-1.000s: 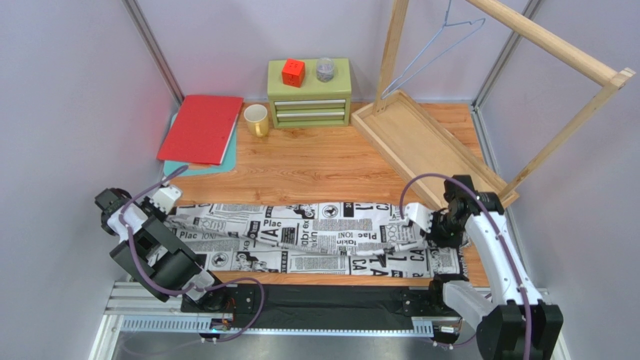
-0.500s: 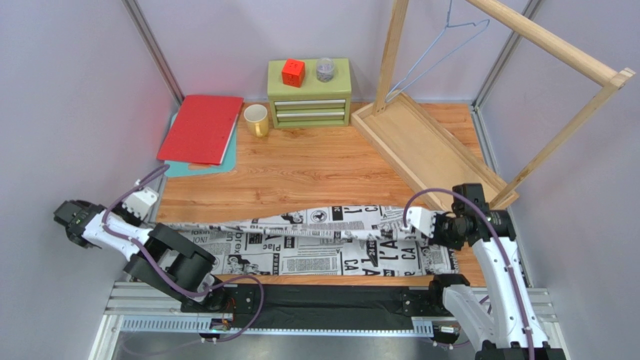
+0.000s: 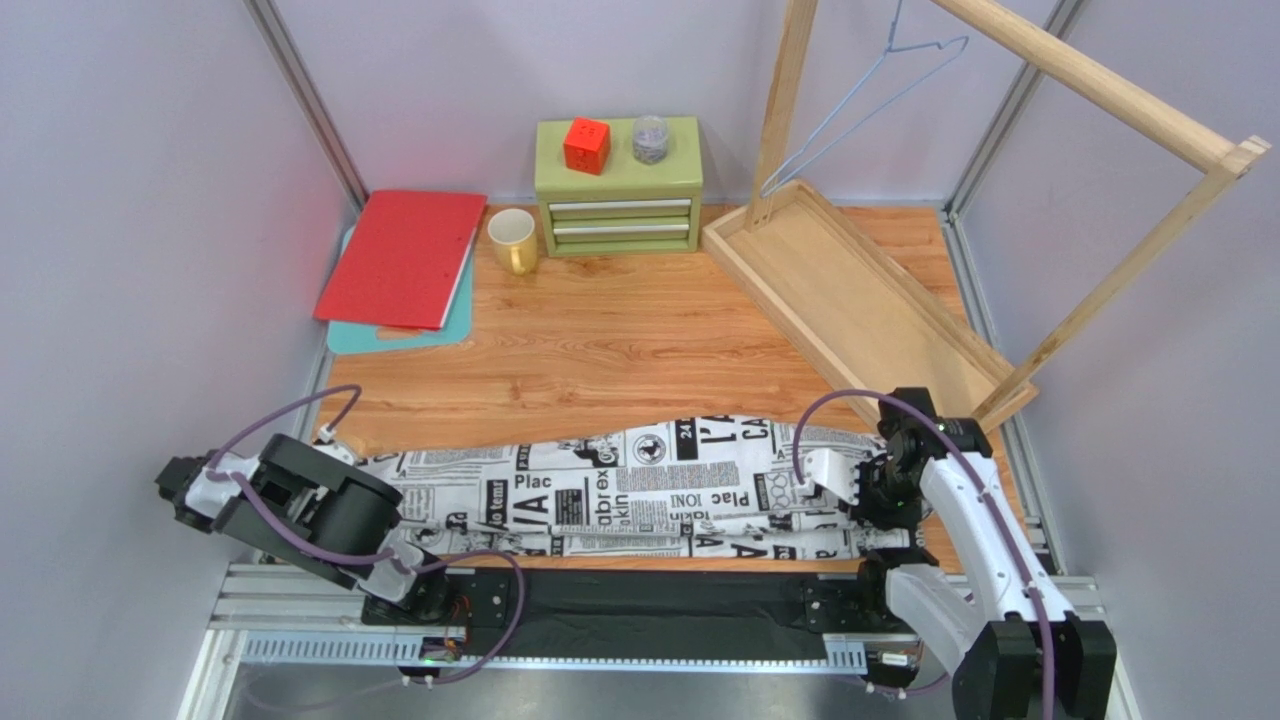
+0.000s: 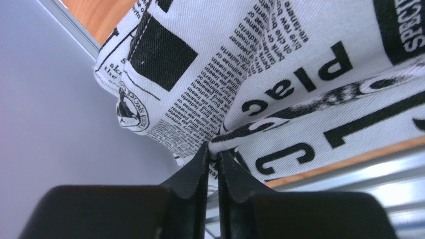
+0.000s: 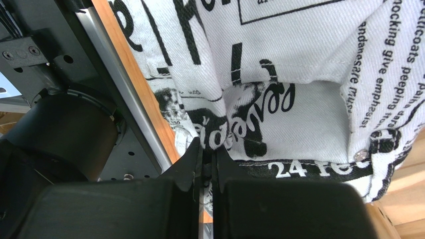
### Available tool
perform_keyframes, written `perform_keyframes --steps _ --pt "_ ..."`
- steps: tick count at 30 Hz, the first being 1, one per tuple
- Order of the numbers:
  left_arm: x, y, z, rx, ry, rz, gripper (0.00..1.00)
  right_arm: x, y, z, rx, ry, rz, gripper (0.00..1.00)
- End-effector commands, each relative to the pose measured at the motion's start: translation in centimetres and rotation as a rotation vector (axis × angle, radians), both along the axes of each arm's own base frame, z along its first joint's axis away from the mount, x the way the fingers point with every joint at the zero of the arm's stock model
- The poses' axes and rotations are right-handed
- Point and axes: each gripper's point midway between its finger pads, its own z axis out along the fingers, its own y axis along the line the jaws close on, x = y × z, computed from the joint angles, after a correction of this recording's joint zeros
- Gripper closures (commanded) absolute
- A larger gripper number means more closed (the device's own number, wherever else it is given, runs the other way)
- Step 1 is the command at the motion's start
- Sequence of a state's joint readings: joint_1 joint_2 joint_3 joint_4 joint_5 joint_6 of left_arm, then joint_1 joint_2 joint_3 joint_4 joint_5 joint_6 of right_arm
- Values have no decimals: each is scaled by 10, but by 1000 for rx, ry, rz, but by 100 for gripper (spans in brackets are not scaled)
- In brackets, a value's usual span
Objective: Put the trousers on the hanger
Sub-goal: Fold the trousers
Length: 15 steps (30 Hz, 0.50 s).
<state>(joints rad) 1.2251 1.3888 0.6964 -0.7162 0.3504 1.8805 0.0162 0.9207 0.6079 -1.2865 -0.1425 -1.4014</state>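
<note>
At the near edge of the desk [image 3: 631, 330], the left jaws are pressed together on a thin fold at one end of the trousers [image 3: 631, 488]. The right jaws pinch the other end just below the waistband, beside a metal rivet [image 5: 360, 156]. Between the two arms the trousers stretch in a long band, rucked along the middle and lying close to the desk's front edge.

The step in hand looks like setting the trousers down and releasing them. To do it well, both pinches likely need to let go once the fold is laid down. The arms should lower together so the fold lies flat and neither end is pulled out of a shallow grip too soon.

The hanger [image 3: 864, 105] hangs from the top bar of the wooden rack [image 3: 1112, 98] at the far right, well apart from the trousers. It probably swings freely, so a slow approach and a gentle drape across its lower wire seem wise.
</note>
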Motion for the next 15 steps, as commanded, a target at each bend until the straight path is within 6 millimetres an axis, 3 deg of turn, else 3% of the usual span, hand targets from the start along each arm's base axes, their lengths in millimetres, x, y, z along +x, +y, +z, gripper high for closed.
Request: perform_keyframes --steps 1,2,3,4,5,7,8,15 --pt "-15 2 25 -30 59 -32 74 9 -15 17 -78 -55 4 85" --pt "-10 8 43 -9 38 -64 66 6 -14 21 -75 -48 4 83" --pt "-15 -10 50 -75 46 -83 50 7 -13 25 -65 -58 -2 80" --pt "-14 -10 63 -72 36 -95 32 10 -12 31 -61 -72 -2 64" --pt "-12 -17 73 -65 21 -136 26 7 -11 37 -55 -76 -2 56" --pt "-12 -36 83 -100 4 -173 25 11 -5 47 -23 -103 -11 36" --pt "-6 -42 90 -74 -40 -194 21 13 -3 59 -13 -124 -14 32" --pt "3 -84 57 -82 -12 -183 21 28 10 92 65 -113 -103 32"
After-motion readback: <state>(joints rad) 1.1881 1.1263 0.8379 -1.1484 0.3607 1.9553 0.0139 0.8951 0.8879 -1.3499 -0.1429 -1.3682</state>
